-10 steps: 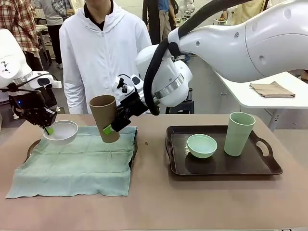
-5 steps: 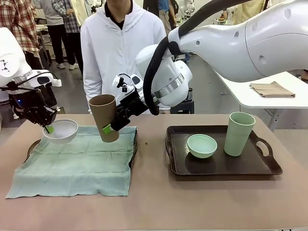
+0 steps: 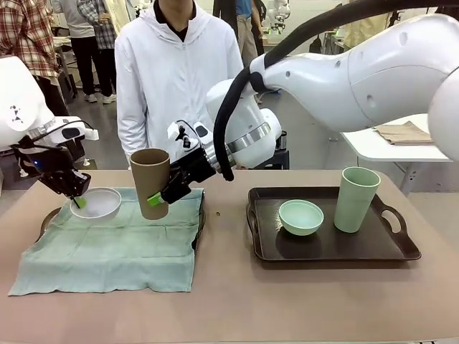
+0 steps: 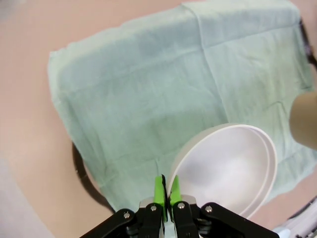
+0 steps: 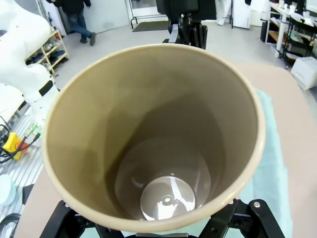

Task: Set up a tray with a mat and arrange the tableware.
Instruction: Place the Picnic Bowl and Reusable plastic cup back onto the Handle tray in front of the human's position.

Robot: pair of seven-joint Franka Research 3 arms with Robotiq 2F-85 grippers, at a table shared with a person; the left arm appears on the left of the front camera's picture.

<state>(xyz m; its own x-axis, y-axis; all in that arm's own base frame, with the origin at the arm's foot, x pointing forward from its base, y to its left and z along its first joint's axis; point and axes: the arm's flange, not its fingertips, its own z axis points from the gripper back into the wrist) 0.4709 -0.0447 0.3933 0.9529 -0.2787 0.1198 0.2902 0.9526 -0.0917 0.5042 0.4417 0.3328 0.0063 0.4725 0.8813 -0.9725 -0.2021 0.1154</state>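
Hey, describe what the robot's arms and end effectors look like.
Both arms, left arm and right arm, are glossy white with rounded shells. A thick black cable hose loops round the right wrist. The left end effector and right end effector are black with bright green pads.

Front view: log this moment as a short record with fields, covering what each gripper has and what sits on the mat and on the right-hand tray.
Left gripper: shut on the white bowl's rim, low over the mat's far left corner
Right gripper: shut on the tan cup, tilted, over the mat's far edge
Mat: green cloth draped over the left tray
Right tray: mint bowl and mint cup, upright, apart
Person: standing at the far side
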